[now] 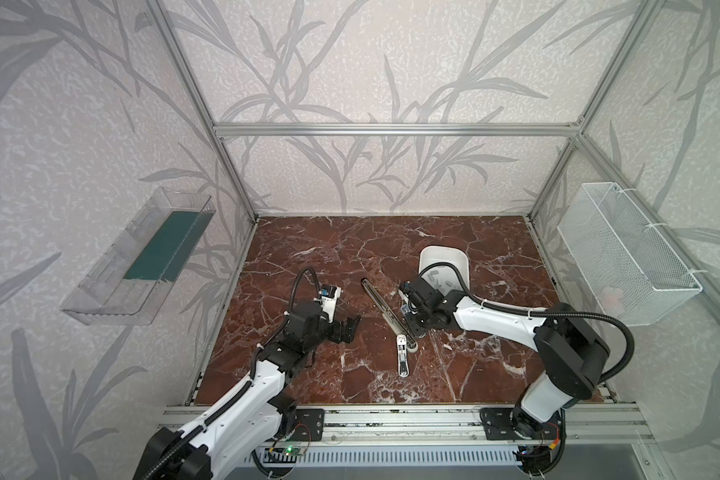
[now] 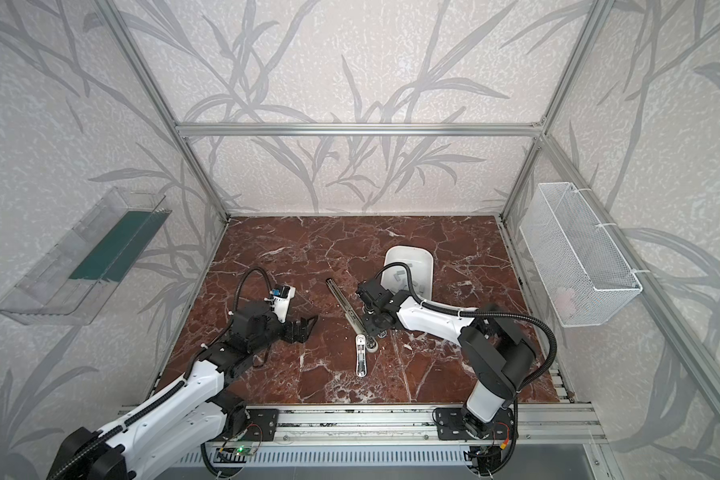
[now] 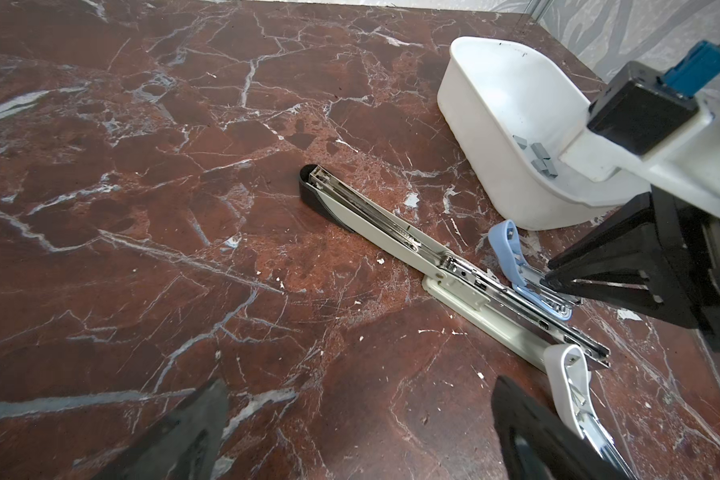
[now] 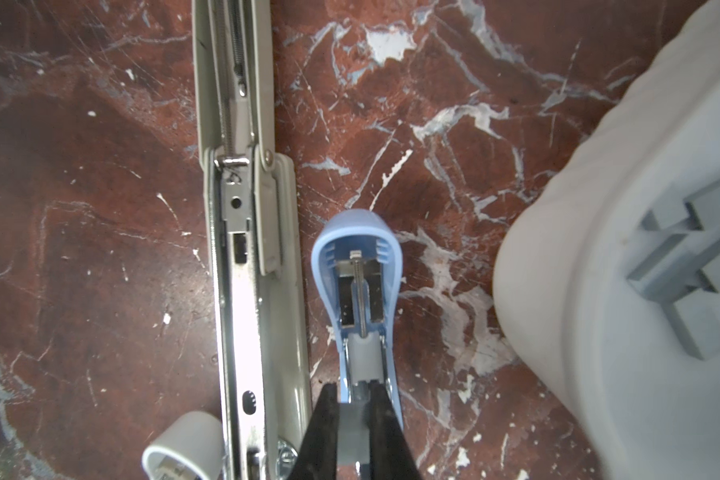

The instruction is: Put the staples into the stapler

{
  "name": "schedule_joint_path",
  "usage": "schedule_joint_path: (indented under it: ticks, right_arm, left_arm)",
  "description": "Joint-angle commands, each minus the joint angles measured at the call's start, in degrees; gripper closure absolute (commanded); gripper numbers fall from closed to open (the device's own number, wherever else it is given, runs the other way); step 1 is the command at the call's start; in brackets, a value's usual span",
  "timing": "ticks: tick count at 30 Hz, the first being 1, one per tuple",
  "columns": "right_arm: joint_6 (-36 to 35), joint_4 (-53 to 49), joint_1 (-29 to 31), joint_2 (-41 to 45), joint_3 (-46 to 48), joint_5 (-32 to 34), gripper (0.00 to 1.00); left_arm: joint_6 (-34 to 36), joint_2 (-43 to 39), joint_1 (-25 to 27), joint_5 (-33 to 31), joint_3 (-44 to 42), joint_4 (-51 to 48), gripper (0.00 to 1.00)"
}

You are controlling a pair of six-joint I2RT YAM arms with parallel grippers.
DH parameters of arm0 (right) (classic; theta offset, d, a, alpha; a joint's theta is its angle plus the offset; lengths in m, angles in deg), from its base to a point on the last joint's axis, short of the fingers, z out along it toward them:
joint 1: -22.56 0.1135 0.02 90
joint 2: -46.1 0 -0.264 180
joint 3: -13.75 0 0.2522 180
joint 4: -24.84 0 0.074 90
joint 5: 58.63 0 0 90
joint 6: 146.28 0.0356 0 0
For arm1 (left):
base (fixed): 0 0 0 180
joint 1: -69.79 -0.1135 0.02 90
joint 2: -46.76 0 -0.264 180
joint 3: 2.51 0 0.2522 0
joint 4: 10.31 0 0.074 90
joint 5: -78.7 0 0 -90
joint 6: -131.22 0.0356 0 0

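**Right pincer clenched on a staple strip at the blue stapler**

On the left of both top views, the left gripper (image 1: 350, 330) is released, its fingers spread wide over the red marble tabletop (image 1: 308, 249). It sits well apart from every stapler.

Toward the middle, a long grey stapler (image 1: 385, 309) lies opened out flat on the marble. A small white stapler (image 1: 403, 357), also opened, lies just beside its near end.

Right of the long stapler, the blue stapler (image 4: 356, 266) lies open with its channel facing up. The right gripper (image 4: 352, 390) is clenched on a grey strip (image 4: 352, 428), pinching it directly over the rear of that channel. Whether the strip is seated in the channel cannot be told.

Farther right stands a white tub (image 3: 474, 124), near the blue stapler. The loose staples (image 3: 537, 156) lie in a heap on its floor.
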Motion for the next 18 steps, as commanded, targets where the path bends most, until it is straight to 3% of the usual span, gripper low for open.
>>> schedule_joint_path:
  ticks: [1, 18]
  right_arm:
    - [-0.7, -1.0, -0.1, -0.7, -1.6, 1.4, 0.90]
    - [-1.9, -1.7, -0.2, -2.0, -2.3, 2.2, 0.91]
  left_arm:
    - [0.0, -0.1, -0.2, 0.3, 0.4, 0.7, 0.01]
    - [0.1, -0.1, -0.2, 0.3, 0.3, 0.7, 0.01]
